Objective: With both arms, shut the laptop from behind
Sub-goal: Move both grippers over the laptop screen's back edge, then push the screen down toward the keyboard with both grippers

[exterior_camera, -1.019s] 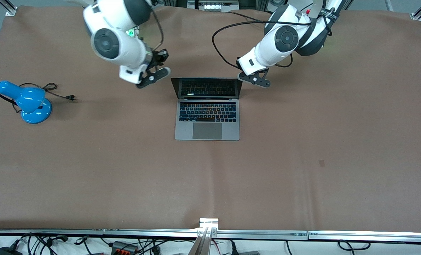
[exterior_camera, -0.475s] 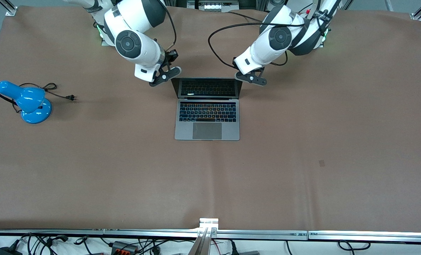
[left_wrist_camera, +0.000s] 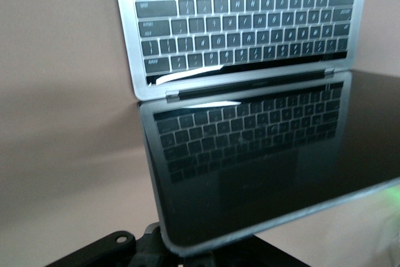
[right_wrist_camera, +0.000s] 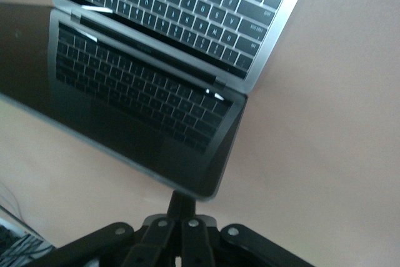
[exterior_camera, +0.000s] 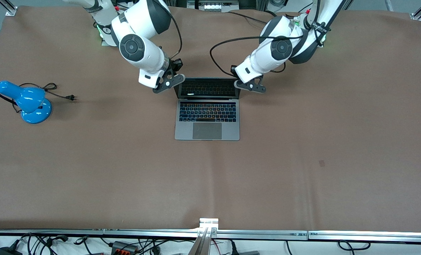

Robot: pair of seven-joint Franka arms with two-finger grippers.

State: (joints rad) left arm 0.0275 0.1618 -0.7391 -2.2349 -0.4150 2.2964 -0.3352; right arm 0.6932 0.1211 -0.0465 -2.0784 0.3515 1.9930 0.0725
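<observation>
Flanking open laptop (exterior_camera: 207, 109) lid's top corners, left tool (exterior_camera: 250, 86), right tool (exterior_camera: 168, 83)

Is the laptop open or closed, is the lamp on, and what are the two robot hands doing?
laptop: open, screen dark, lid upright.
blue desk lamp: unplugged, its plug lying loose on the table.
left gripper: at the lid's top corner toward the left arm's end.
right gripper: at the lid's other top corner.
</observation>
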